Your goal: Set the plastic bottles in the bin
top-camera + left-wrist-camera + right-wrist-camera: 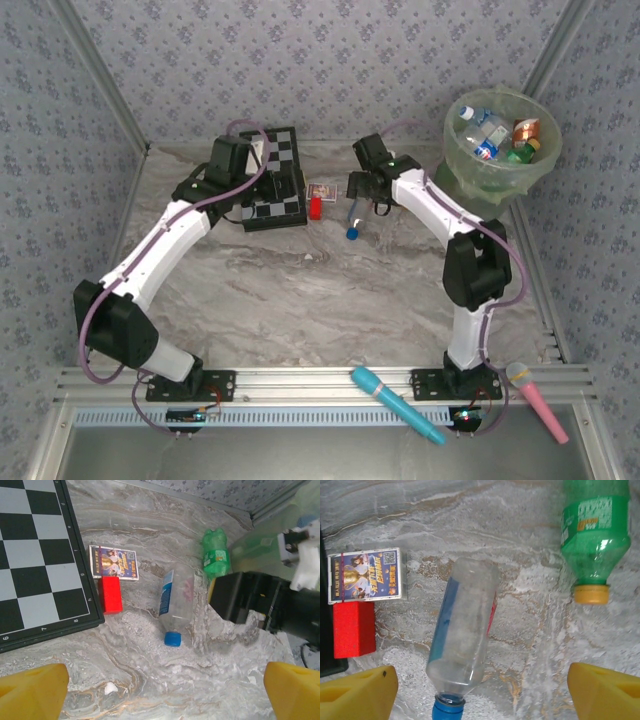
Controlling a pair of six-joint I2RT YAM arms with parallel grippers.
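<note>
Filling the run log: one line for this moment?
right gripper: open, over clear plastic bottle with blue cap | left gripper: open, empty | green plastic bottle: on table | green-lined round bin: bottles inside

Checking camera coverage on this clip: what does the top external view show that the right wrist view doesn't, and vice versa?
Top external adds the bin, bottles inside it, the chessboard, and a blue stick and a pink stick. Right wrist adds a green bottle with a yellow cap. Both share the clear bottle, the red block and the card box.
</note>
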